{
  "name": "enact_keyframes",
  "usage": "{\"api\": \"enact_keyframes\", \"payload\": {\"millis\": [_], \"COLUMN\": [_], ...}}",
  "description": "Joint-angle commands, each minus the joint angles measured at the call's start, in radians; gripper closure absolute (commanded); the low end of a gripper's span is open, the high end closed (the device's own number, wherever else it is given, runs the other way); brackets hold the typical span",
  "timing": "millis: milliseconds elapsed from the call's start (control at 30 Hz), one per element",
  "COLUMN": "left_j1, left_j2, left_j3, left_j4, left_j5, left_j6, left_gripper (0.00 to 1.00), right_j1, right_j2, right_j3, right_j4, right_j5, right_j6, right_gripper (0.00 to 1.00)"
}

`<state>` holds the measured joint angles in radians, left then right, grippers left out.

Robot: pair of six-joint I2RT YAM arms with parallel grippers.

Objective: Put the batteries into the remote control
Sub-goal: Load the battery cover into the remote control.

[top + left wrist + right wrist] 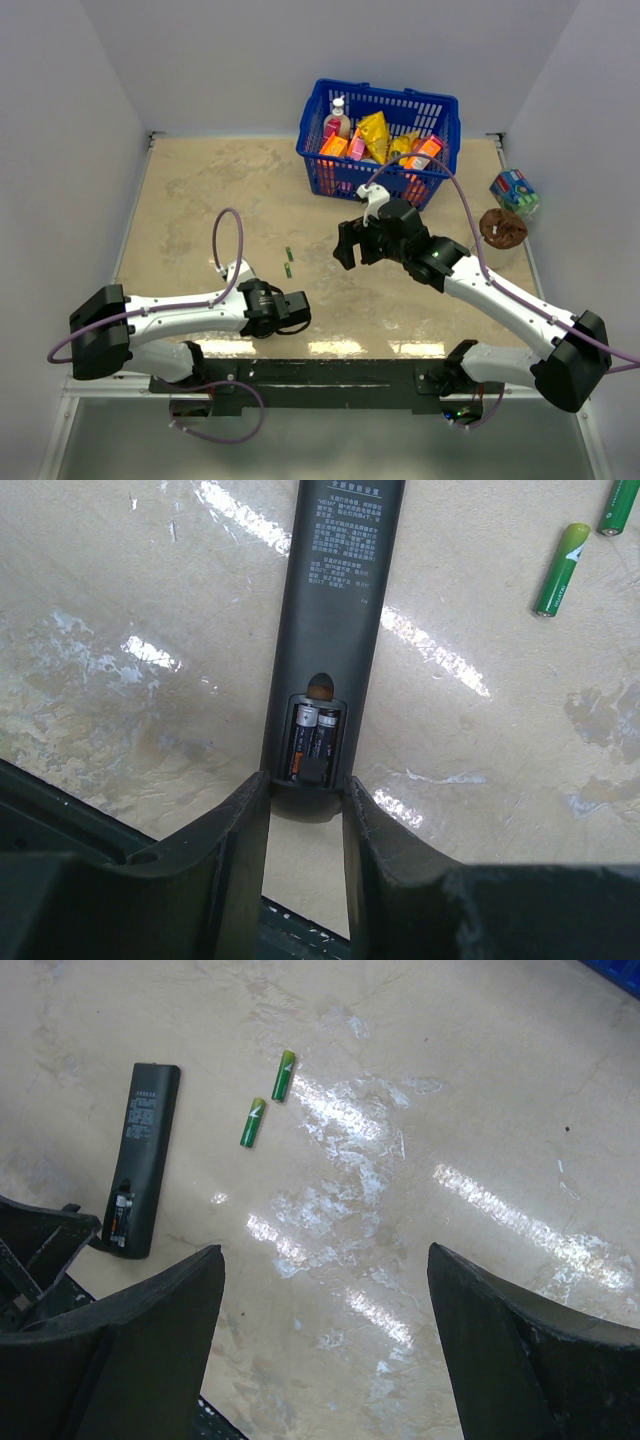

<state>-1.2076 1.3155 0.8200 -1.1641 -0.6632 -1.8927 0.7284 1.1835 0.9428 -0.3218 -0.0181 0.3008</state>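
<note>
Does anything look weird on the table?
Yes. The remote control lies face down with its battery slot uncovered, and two black batteries already sit inside it. The two green batteries lie loose on the table beside it. No slot cover is in view.

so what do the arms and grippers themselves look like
The left arm and right arm both have white link shells with black joints. A purple cable loops off the left arm, and a paler lilac cable runs along the right. The left gripper and right gripper are matte black, with plain wedge-shaped fingers. No markings are legible.
</note>
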Motion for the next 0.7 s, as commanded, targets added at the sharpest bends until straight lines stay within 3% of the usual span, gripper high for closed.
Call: {"api": "enact_keyframes", "payload": {"millis": [0,667], "left_j1": [-0.009,-0.015], "left_j2": [0.001,0.028], "left_j3": [-0.008,0.011], "left_j4": [0.007,-0.017], "left_j5": [-0.047,-0.05], "left_j6": [-0.028,-0.036], "left_gripper": [1.0,1.0], "right_j1": [0.005,0.008], "right_j2": [-0.019,-0.018], "right_j3": [0.014,0.014], "right_j4": [0.029,0.029], "right_j5": [-0.008,-0.011], "right_j6": [-0.014,-0.015], "right_gripper": [0.15,0.15]}}
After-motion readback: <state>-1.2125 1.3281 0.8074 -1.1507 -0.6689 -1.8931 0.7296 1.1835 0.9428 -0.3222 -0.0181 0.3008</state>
